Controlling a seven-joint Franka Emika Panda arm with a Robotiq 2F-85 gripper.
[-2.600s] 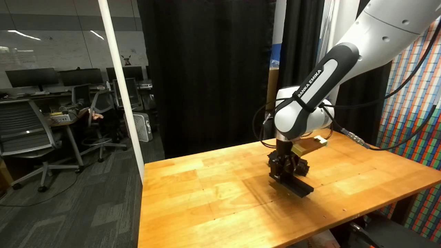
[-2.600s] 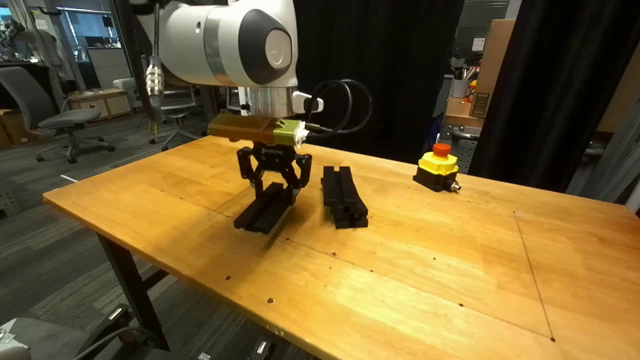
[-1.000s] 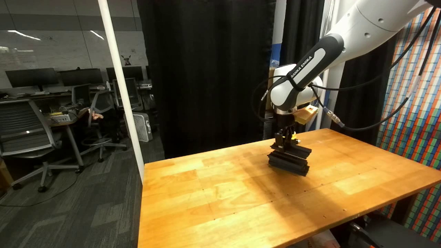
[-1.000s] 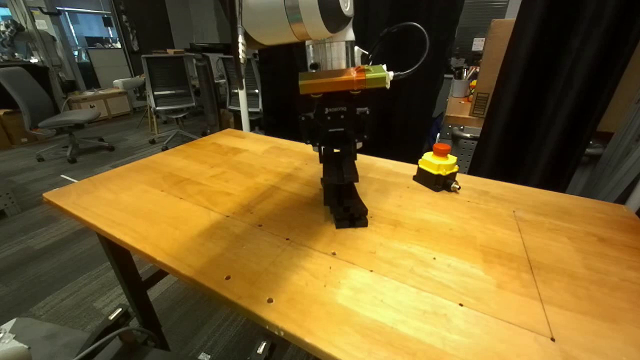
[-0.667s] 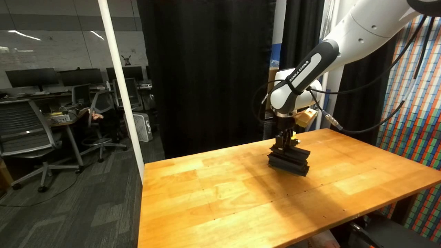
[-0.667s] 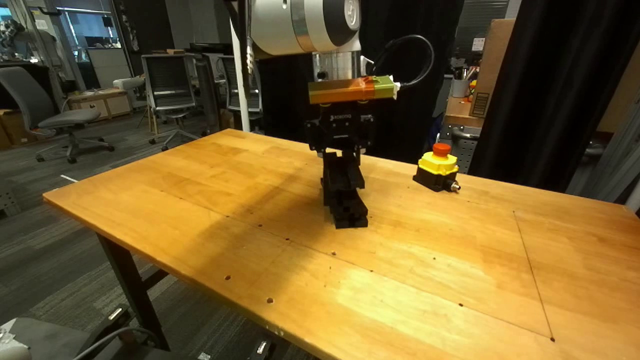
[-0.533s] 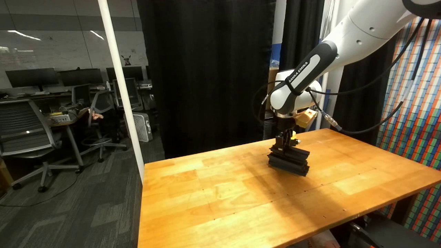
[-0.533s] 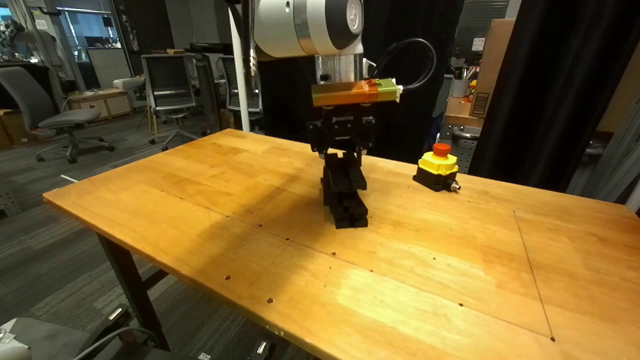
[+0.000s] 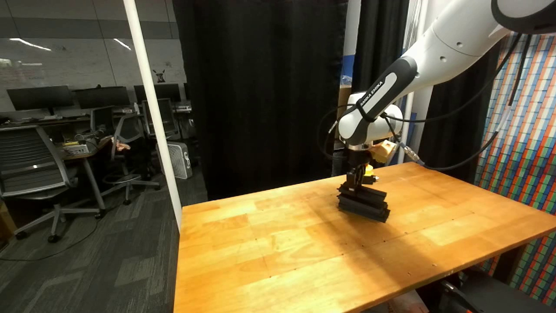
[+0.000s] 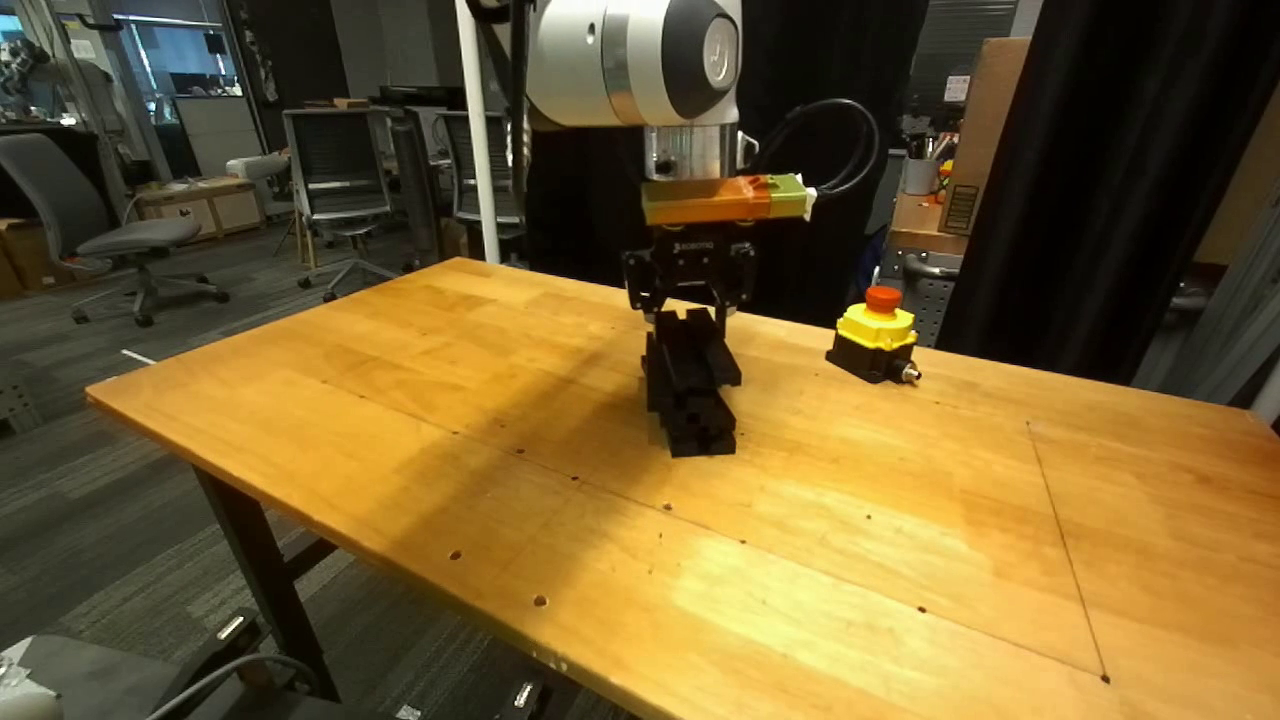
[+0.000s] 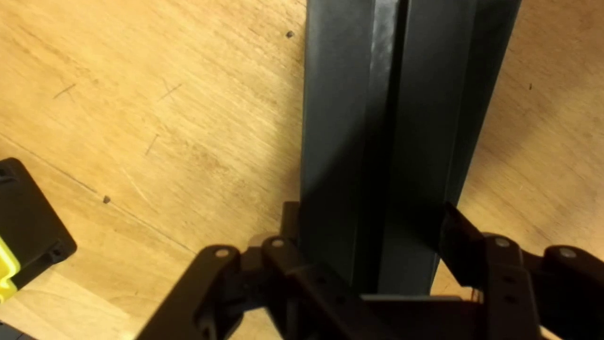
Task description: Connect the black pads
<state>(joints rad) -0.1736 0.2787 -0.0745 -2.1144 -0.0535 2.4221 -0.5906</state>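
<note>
With the black two-finger gripper (image 11: 370,231), clamping a grooved matte-black oblong pad (image 11: 424,118), pointing it lengthwise up the wrist view. Cannot tell if touching the notched black block (image 10: 702,440) beneath, lying roughly parallel on the wooden table (image 10: 400,350), well apart from a red-buttoned yellow box (image 10: 875,325).

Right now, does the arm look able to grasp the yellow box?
Probably not: its pincer grips a black pad by the sides, over the other pads. The yellow box stands apart from them, but the pincer would likely need to release that pad first.
</note>
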